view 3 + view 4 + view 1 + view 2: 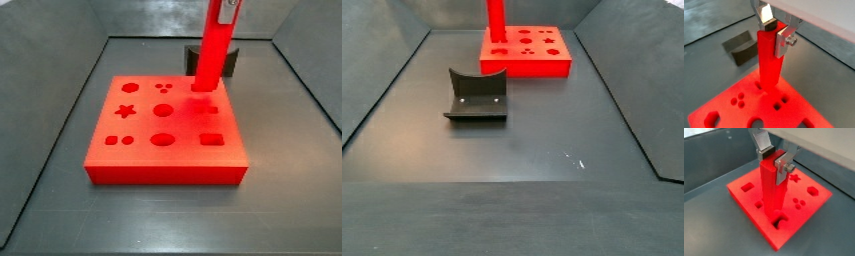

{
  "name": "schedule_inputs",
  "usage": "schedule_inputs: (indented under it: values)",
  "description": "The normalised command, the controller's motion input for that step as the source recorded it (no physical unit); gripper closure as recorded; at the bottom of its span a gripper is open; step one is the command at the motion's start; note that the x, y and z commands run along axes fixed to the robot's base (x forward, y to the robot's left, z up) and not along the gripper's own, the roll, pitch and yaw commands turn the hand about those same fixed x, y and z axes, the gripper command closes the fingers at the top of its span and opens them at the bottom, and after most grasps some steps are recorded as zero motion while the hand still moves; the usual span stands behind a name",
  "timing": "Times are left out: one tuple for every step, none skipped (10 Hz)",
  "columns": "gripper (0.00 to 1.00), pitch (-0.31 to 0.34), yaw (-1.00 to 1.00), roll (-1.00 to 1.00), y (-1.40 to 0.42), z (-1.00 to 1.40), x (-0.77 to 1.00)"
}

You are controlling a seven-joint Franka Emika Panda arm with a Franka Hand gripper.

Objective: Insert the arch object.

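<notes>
The arch object point(771, 190), a long bright red bar, stands upright with its lower end on the red board point(745, 199) at a cut-out near one corner. A dark arch-shaped opening point(781, 221) shows beside its foot. How deep it sits I cannot tell. My gripper point(774, 157) is shut on the bar's top end, one silver finger on each side. The gripper point(775, 30), the bar point(771, 65) and the board point(724, 106) show in both wrist views. In both side views the bar point(210, 50) point(496, 20) rises off the top of the picture from the board point(147, 155) point(545, 62).
The fixture point(476, 96), a dark grey bracket with a curved notch, stands on the dark floor apart from the board; it also shows in a wrist view point(741, 47) and behind the bar in a side view point(231, 62). Sloped grey walls point(54, 110) ring the floor.
</notes>
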Motion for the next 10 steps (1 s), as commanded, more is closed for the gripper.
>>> schedule_inputs:
  values:
    - [1.00,-0.039,-0.66,0.00,0.38,-0.01,0.19]
    - [1.00,0.000,-0.46,0.00,0.36,-0.02,0.00]
    - [1.00,-0.026,-0.26,0.00,0.13,-0.06,-0.33]
    - [1.00,-0.010,-0.23,0.00,0.02,-0.04,-0.29]
    - [1.00,-0.020,-0.07,0.00,0.00,-0.08,-0.16]
    - [1.00,-0.020,0.00,0.00,-0.01,-0.15,0.00]
    - [1.00,-0.010,0.15,0.00,0.00,-0.18,0.19]
    - [1.00,-0.004,0.22,0.00,0.03,-0.15,0.28]
    - [1.00,0.000,0.13,-0.04,0.05,-0.09,0.11]
    - [1.00,-0.001,0.00,-0.10,0.05,-0.05,-0.01]
